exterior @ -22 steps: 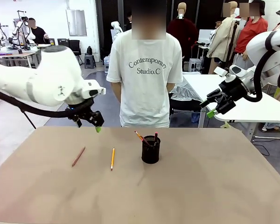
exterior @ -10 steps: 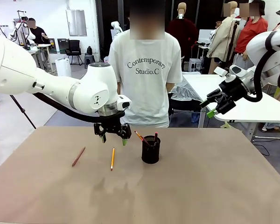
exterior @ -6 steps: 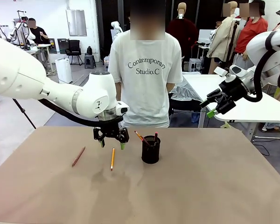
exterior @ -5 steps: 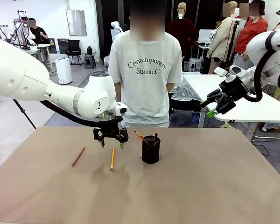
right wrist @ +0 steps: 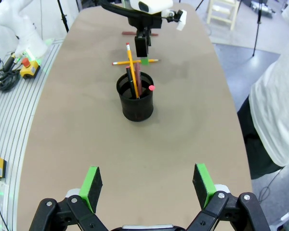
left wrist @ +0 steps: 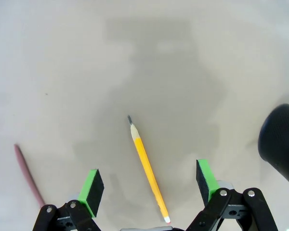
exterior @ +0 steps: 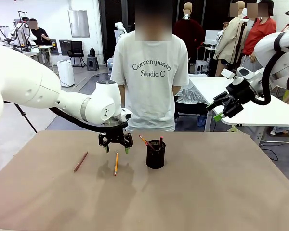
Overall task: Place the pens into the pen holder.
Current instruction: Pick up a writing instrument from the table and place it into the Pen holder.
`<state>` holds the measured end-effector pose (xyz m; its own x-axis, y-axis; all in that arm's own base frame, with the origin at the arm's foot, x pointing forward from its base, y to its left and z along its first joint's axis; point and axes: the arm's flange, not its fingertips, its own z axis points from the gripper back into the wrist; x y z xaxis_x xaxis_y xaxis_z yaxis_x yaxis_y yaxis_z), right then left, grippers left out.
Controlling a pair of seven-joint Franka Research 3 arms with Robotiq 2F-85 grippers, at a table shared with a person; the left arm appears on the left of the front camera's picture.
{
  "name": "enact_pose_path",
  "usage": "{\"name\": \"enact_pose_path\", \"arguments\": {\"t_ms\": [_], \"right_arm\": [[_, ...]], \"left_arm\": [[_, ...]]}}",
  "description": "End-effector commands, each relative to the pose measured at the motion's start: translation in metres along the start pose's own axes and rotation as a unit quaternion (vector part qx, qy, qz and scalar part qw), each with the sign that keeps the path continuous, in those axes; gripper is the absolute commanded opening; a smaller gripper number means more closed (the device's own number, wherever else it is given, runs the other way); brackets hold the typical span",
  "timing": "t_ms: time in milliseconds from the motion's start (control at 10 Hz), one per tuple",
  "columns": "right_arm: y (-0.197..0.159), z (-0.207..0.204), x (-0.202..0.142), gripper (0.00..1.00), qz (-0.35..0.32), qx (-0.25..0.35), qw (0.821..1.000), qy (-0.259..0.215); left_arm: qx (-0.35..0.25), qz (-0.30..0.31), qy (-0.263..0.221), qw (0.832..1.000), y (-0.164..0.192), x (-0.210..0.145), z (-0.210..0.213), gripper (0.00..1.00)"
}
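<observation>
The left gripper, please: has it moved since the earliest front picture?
Yes. The left gripper has swung right, toward the pen holder, and down over the yellow pen.

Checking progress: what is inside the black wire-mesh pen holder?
A yellow pencil, a dark stick and a red-tipped stick stand in the black mesh holder; its wall hides their lower ends.

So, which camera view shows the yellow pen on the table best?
The left wrist view: the yellow pen lies whole and large between the fingers of the open left hand. The front view shows it small, below that hand. The right wrist view shows it far away, partly hidden.
</observation>
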<state>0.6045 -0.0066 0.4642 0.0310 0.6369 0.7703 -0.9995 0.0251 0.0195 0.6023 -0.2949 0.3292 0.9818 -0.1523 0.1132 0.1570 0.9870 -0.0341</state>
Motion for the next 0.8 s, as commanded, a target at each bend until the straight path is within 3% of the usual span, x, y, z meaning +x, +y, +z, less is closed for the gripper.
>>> {"name": "enact_pose_path", "arguments": {"t_ms": [0, 600, 700], "right_arm": [[0.0, 0.001, 0.003, 1.0, 0.003, -0.003, 1.0, 0.003], [0.0, 0.001, 0.003, 1.0, 0.003, -0.003, 1.0, 0.003], [0.0, 0.001, 0.003, 1.0, 0.003, -0.003, 1.0, 0.003]], "left_arm": [[0.026, 0.018, -0.001, 0.999, -0.002, 0.005, -0.005, 1.0], [0.029, 0.056, 0.025, 0.998, 0.0, -0.004, -0.019, 1.0], [0.034, 0.057, 0.028, 0.997, 0.001, -0.002, -0.022, 0.96]]}}
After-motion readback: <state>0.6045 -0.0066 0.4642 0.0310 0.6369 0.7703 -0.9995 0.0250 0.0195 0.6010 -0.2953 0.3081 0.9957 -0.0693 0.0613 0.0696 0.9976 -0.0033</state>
